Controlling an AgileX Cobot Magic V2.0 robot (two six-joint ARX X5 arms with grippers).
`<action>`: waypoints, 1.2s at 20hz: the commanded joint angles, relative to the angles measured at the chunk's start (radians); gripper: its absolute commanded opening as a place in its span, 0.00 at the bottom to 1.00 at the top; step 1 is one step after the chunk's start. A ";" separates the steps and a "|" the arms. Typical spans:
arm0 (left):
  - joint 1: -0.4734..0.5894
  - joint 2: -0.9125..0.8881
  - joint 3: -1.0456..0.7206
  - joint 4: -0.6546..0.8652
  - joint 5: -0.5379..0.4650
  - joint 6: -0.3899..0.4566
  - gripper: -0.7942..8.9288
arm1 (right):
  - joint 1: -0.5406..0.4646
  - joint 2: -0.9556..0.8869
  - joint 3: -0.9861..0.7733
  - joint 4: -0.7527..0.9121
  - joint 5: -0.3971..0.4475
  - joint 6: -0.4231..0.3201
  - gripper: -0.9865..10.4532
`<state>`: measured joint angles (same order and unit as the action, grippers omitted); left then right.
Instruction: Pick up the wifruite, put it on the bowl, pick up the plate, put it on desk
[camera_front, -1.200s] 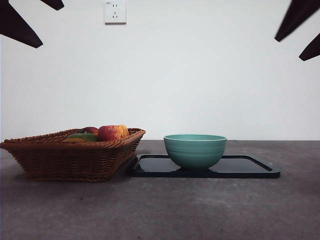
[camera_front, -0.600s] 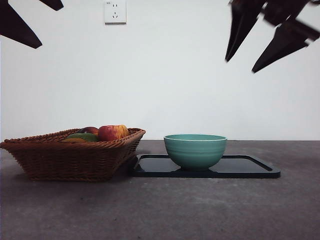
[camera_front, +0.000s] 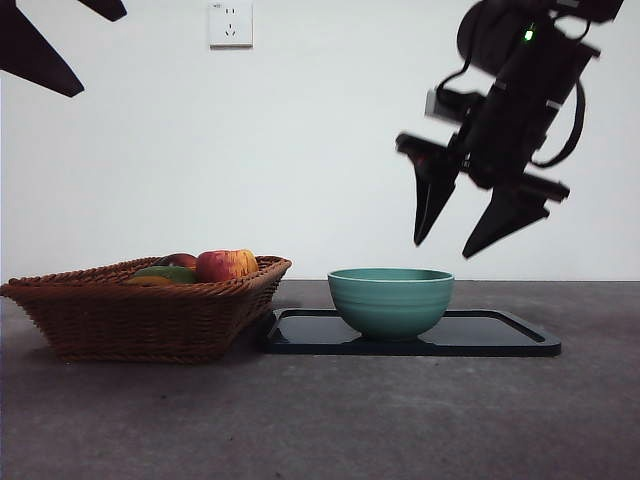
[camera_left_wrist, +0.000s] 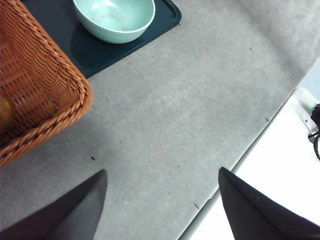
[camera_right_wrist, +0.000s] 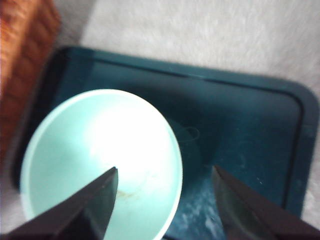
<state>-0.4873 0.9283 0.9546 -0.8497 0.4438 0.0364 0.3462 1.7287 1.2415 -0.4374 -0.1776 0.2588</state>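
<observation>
Right end effector (camera_front: 458, 245) hangs with its jaws apart and empty, above the bowl's (camera_front: 391, 300) rim toward 2 o'clock in the front view. That teal bowl stands on the dark tray (camera_front: 500, 338), which lies on the grey bench (camera_front: 400, 420). Just beside the tray at 9 o'clock sits the wicker basket (camera_front: 130, 320), holding a red-and-yellow apple (camera_front: 225, 265) and a green fruit (camera_front: 168, 273); the wifruite cannot be picked out there. Left end effector (camera_left_wrist: 160, 200) waits spread open and empty over bare bench.
</observation>
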 joint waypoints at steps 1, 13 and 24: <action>-0.006 0.006 0.016 0.004 0.005 0.013 0.44 | 0.005 0.050 0.020 0.027 0.003 -0.013 0.35; -0.006 0.006 0.016 0.000 0.005 0.012 0.44 | 0.005 0.128 0.019 0.076 0.022 -0.035 0.10; -0.006 0.006 0.016 -0.007 0.004 0.012 0.44 | 0.014 -0.135 0.020 -0.027 0.020 -0.039 0.10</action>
<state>-0.4873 0.9283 0.9546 -0.8612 0.4438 0.0364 0.3519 1.5852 1.2411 -0.4656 -0.1566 0.2317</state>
